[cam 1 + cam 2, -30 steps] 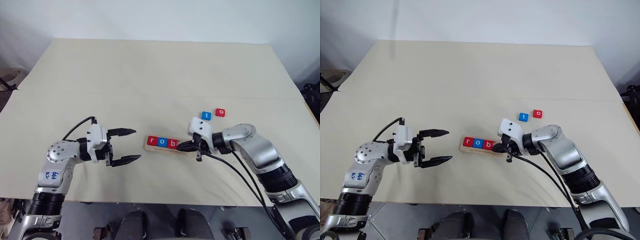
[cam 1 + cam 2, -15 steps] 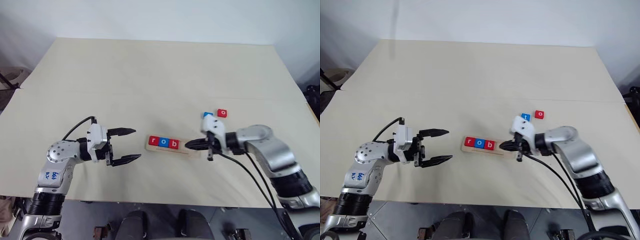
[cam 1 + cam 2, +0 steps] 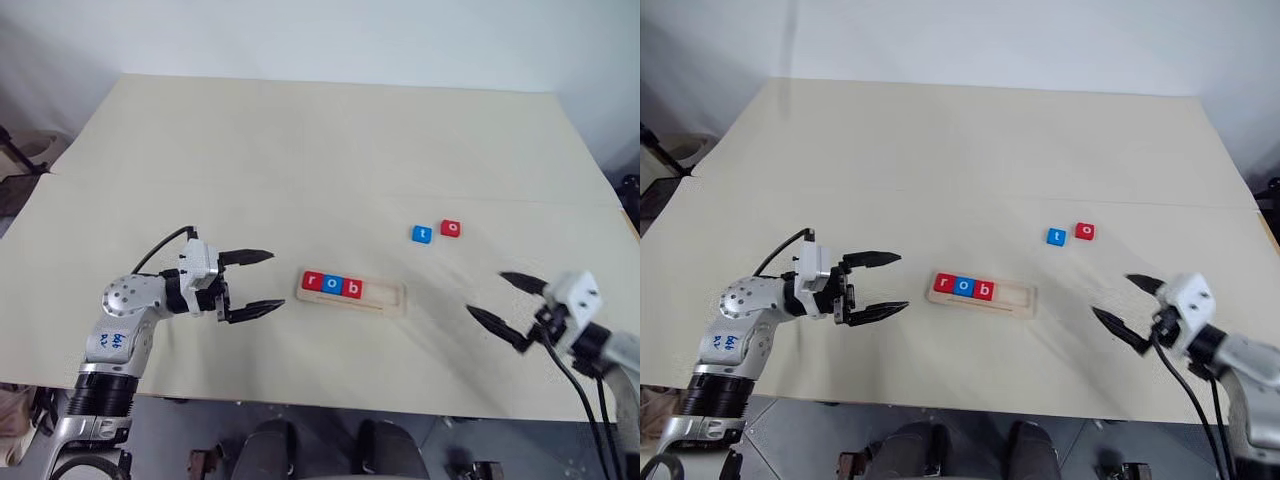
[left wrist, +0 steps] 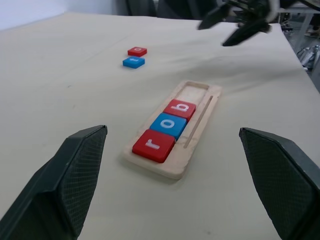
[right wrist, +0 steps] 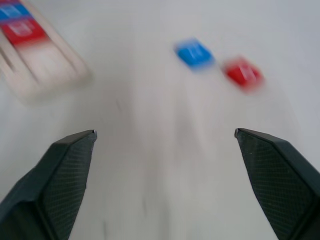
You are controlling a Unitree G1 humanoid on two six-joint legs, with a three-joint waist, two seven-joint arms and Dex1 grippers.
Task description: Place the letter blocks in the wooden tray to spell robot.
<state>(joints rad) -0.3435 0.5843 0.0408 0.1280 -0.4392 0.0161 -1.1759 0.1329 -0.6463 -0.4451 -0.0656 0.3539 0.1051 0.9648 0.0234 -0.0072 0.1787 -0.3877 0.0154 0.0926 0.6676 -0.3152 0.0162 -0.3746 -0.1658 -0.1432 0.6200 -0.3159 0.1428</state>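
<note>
The long pale wooden tray (image 3: 352, 291) lies on the cream table (image 3: 300, 150) between the 2 arms, with 3 rounded-square letter blocks filling its left part in the order red r (image 3: 312, 282), blue o (image 3: 331, 286), red b (image 3: 351, 289), and its right part bare. The blue t block (image 3: 422, 234) and the red o block (image 3: 451, 228) sit just beside each other on the table, farther back and to the right of the tray. The left gripper (image 3: 261, 282) hangs left of the tray with its 2 black fingers spread wide and empty, and the right gripper (image 3: 510, 302) is well to the tray's right, fingers likewise wide and holding nothing.

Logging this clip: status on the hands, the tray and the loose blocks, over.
Left hand open, empty, beside the wooden tray. Right hand open, empty. Tray holds r, o, b; two slots bare. Blue t and red o loose on table, unobstructed.
</note>
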